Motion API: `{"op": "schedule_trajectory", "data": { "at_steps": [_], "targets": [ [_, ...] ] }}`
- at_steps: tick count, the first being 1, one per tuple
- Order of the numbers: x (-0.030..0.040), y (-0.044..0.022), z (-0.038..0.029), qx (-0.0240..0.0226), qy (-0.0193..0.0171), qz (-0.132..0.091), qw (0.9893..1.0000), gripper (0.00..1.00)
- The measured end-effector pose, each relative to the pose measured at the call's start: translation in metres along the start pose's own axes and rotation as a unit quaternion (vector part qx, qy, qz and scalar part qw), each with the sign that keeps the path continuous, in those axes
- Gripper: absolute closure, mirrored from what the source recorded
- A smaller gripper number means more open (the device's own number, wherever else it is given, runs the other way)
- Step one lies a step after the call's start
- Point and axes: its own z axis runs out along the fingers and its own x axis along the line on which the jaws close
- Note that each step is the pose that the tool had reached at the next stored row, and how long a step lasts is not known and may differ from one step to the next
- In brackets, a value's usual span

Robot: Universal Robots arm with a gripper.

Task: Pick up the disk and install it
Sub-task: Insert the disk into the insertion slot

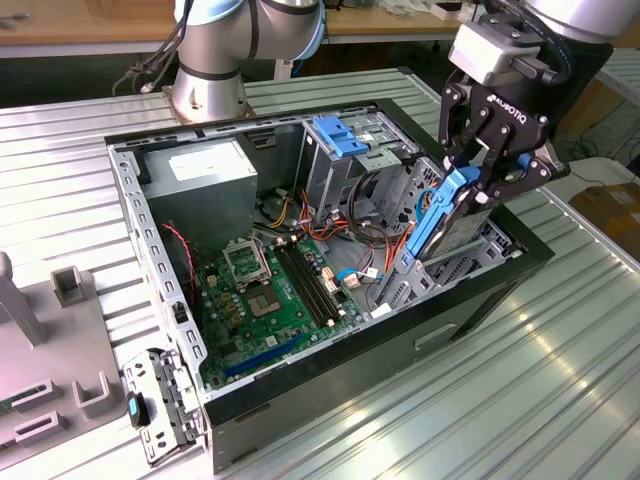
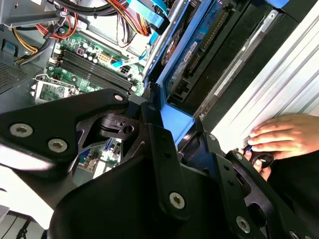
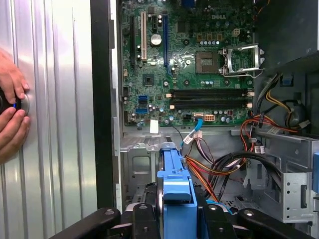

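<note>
The gripper [image 1: 487, 180] is clenched on the disk [image 1: 443, 215], held on edge and tilted at the drive cage [image 1: 470, 262] inside the open computer case [image 1: 330, 400]. Orange and black cables [image 3: 219, 169] crowd beside the cage, and a hand [image 2: 281, 135] rests on the counter [image 1: 520, 400] outside. The power supply [image 1: 190, 200] bears a white label [image 1: 205, 160].

The exterior view looks down at a slant, from well back, on the open computer case [image 1: 480, 285]. The arm's base [image 1: 205, 95] stands at eleven o'clock of the case and the gripper [image 1: 478, 190] at two o'clock. Both wrist views ride close behind the gripper, looking past the disk [image 3: 177, 199] it clamps into the case. All three share the motherboard [image 1: 270, 300]; both wrist views share a hand [image 3: 12, 117] outside the case.
</note>
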Motion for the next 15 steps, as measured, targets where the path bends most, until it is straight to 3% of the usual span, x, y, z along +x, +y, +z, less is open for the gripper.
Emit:
{"op": "schedule_trajectory", "data": {
  "at_steps": [15],
  "targets": [
    [-0.0001,0.0004,0.0187,0.0,0.0,0.0,1.0,0.63]
  ]
}}
